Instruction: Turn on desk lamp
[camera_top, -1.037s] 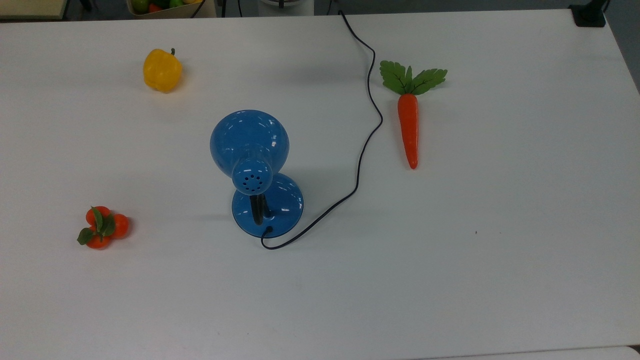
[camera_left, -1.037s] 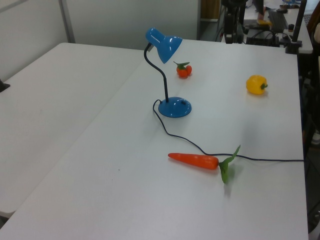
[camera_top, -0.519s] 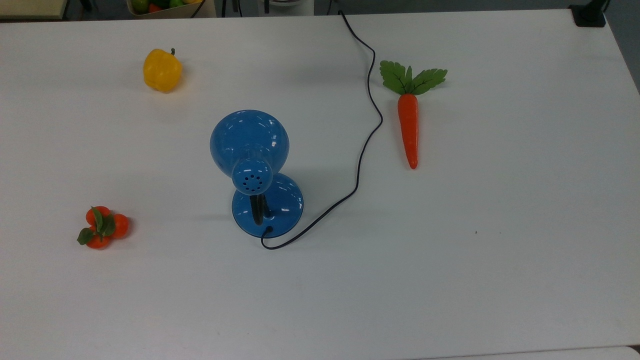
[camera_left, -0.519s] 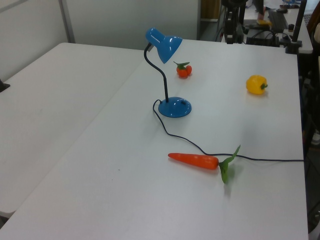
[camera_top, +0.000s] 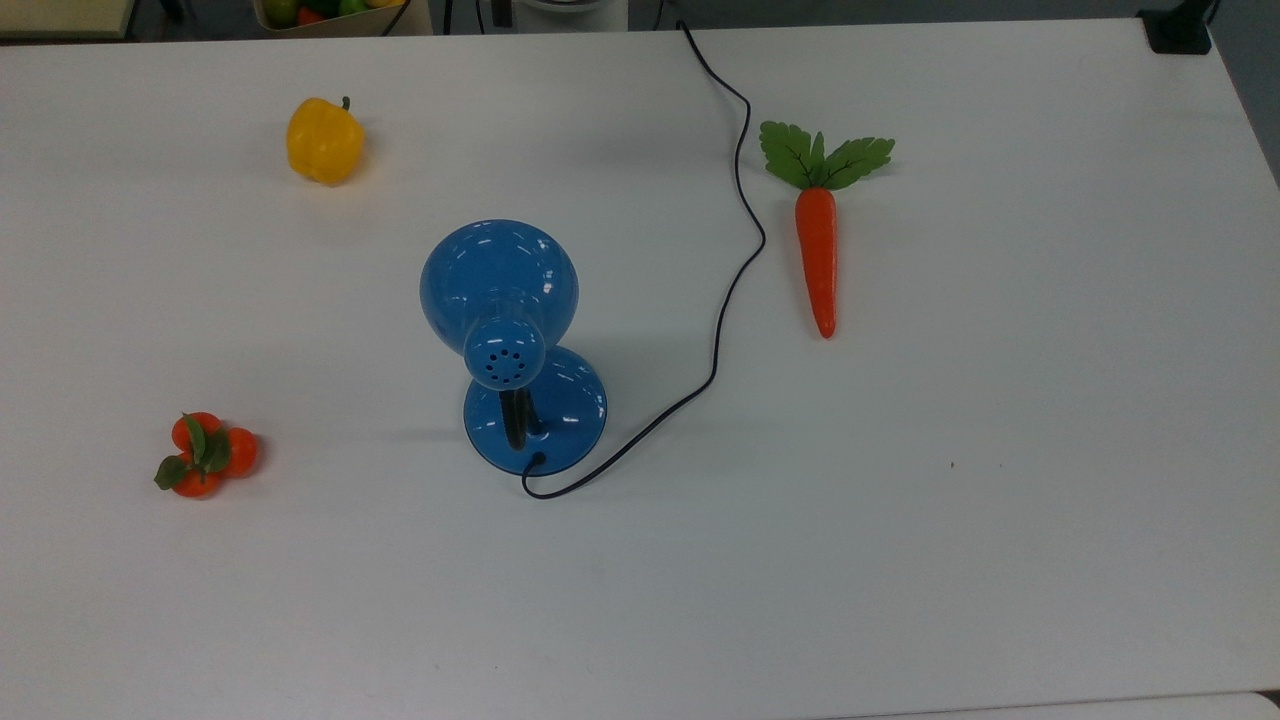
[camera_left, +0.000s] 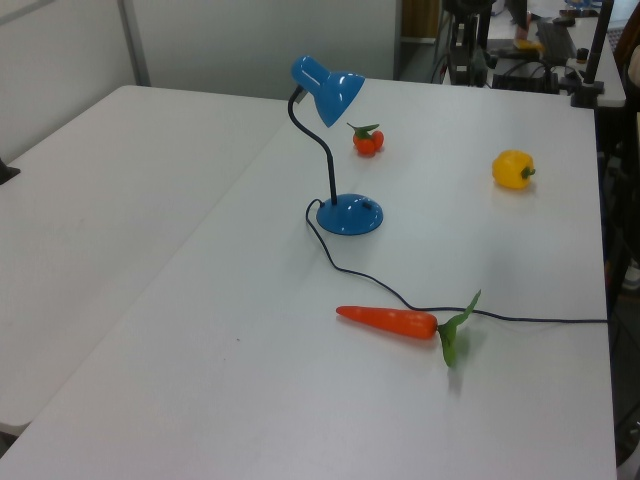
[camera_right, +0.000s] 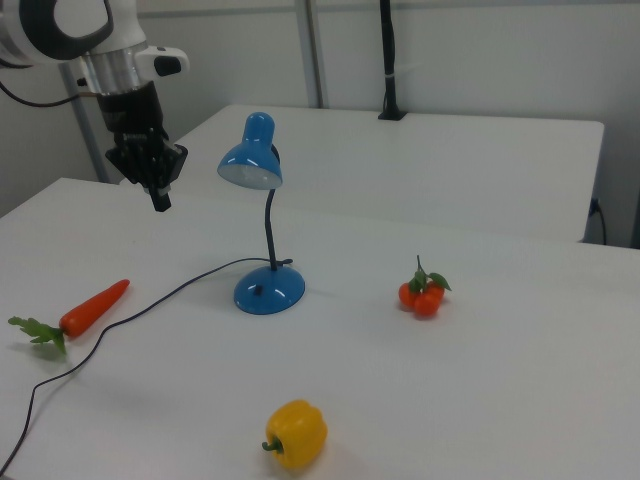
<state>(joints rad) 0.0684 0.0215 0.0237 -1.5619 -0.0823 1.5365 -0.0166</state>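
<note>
Standing mid-table, the lamp (camera_right: 262, 215) was unlit, a carrot (camera_right: 92, 306), pepper (camera_right: 296, 434) and oranges (camera_right: 424, 292) around it. The gripper (camera_right: 159, 196) hung apart at the right view's left, fingers seemingly pressed together. Approach stage; next, probably reaching the base's switch.

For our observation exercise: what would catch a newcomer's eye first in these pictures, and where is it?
The glossy blue desk lamp stands mid-table, its black cord snaking off toward the far edge. Around it lie a carrot, a yellow pepper and a cluster of small oranges. In the right view, the gripper hangs above the table beside the lamp's shade.
</note>
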